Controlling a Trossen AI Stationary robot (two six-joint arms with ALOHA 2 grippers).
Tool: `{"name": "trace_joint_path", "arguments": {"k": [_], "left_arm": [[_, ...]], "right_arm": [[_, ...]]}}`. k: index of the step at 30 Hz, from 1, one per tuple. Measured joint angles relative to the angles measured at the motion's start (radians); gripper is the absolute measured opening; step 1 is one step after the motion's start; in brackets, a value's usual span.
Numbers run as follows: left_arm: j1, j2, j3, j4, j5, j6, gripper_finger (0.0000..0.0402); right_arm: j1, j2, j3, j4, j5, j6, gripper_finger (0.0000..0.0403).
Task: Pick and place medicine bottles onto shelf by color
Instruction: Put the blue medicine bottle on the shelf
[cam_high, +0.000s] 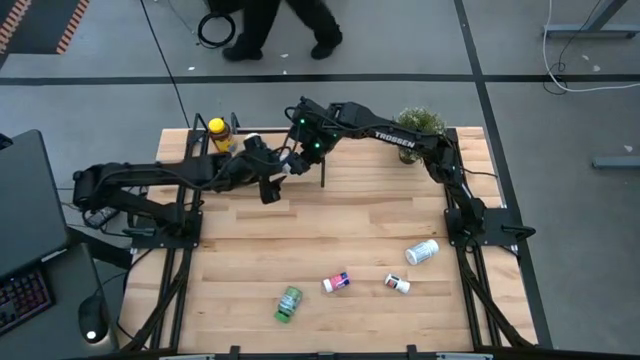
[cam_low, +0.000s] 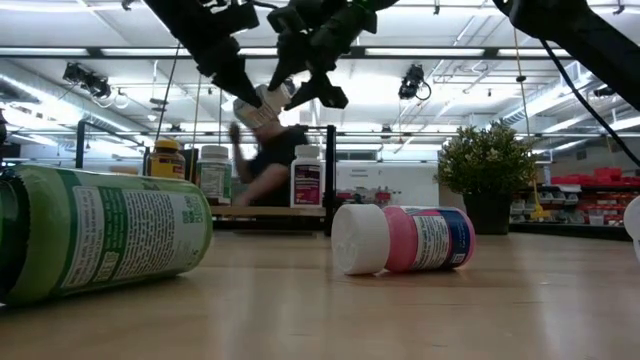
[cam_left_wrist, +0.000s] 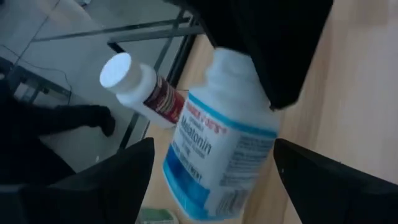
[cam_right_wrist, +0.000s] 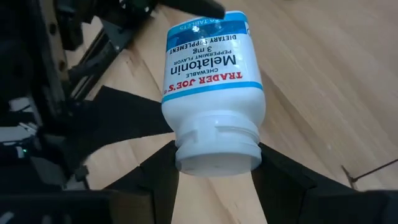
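Right wrist view shows the right gripper (cam_right_wrist: 217, 163) clamped on the blue-labelled bottle (cam_right_wrist: 211, 74), left gripper (cam_left_wrist: 211, 180) spread wide, so close the left gripper on the bottle to take it over.

Left gripper (cam_left_wrist: 211, 180) stands with fingers spread wide, the blue-labelled bottle (cam_left_wrist: 214, 155) loose between its jaws; right gripper (cam_right_wrist: 217, 165) clamps that bottle's cap between its jaws.

A blue-labelled bottle (cam_left_wrist: 214, 155) hangs between the left gripper's (cam_left_wrist: 214, 186) spread fingers (cam_left_wrist: 112, 180), a dark gripper (cam_left_wrist: 273, 43) clamping its top; beyond lies a red-labelled bottle (cam_left_wrist: 143, 90).
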Motion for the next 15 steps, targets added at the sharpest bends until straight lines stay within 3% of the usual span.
{"name": "trace_joint_path", "arguments": {"k": [15], "left_arm": [[-0.002,0.045,0.0,0.01,-0.064,-0.095,0.0322]], "right_arm": [[-0.008,0.0,0.0,0.037,-0.023,0.073,0.0186]]}}
